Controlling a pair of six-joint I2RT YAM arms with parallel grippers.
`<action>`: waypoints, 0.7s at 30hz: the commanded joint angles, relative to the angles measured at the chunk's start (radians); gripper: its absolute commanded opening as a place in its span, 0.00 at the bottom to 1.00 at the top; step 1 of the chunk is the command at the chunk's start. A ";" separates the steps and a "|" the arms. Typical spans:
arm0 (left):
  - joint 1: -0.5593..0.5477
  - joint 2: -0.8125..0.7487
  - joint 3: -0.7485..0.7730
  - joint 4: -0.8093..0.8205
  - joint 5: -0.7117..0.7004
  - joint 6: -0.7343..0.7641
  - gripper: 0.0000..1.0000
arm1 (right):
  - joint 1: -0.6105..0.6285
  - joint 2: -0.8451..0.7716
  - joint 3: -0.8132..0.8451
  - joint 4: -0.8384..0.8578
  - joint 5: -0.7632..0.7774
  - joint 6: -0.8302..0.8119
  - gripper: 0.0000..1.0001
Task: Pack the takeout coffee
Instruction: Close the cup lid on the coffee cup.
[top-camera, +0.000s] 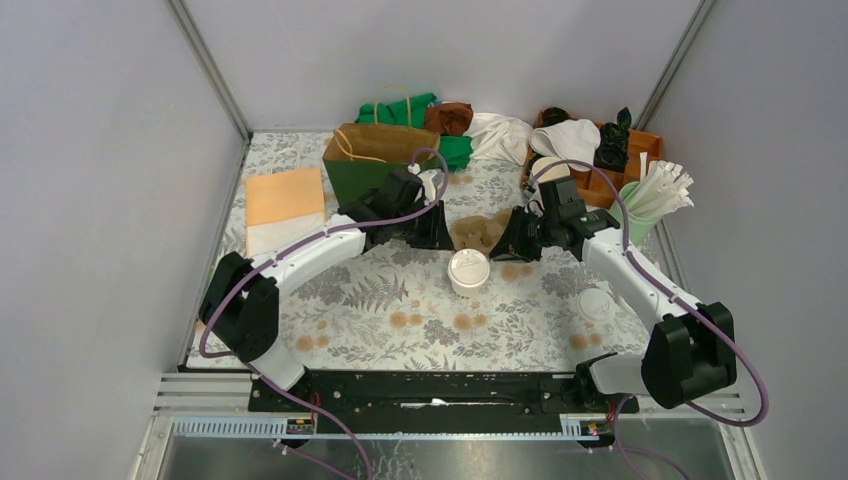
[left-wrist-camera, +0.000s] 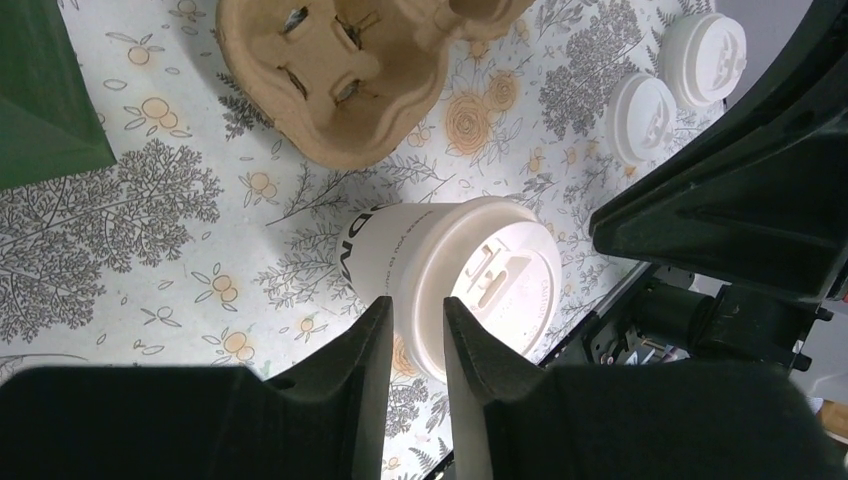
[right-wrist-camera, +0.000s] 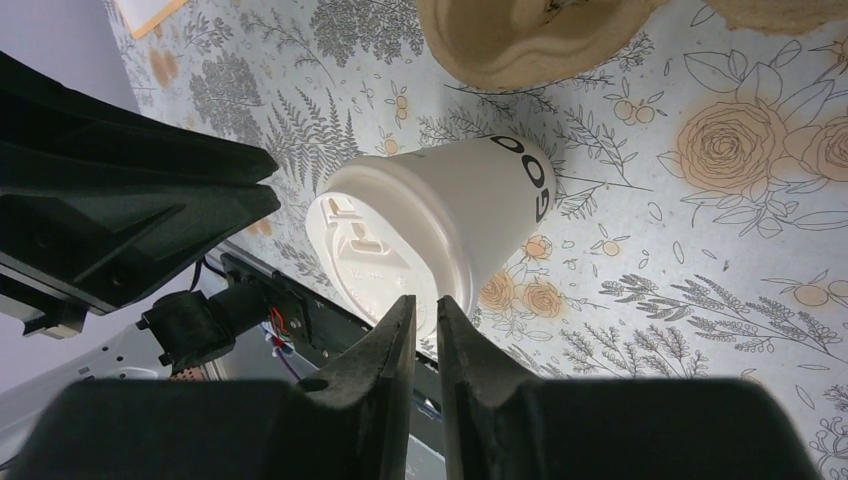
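The coffee cup, lid on, stands upright on the flowered worktop, just on the near side of the brown cup carrier and apart from it. My left jaws hang at the carrier's left, parted by a narrow gap and grasping nothing. My right jaws hang at the carrier's right, parted by a mere slit, likewise released. Neither pair touches the cup. A green paper bag stands beyond the carrier, to its left.

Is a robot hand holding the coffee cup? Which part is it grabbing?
Nothing is held. The takeout coffee stands free. The left gripper and right gripper hover near it, jaws slightly apart and empty.
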 joint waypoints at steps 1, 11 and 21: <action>0.003 -0.055 0.022 -0.020 -0.002 -0.026 0.30 | 0.008 0.032 0.061 -0.026 0.011 -0.047 0.22; -0.004 -0.194 -0.162 0.069 0.080 -0.177 0.36 | -0.011 0.095 0.054 0.033 -0.028 -0.082 0.24; -0.026 -0.173 -0.186 0.157 0.077 -0.236 0.44 | -0.024 0.105 0.041 0.011 0.017 -0.090 0.29</action>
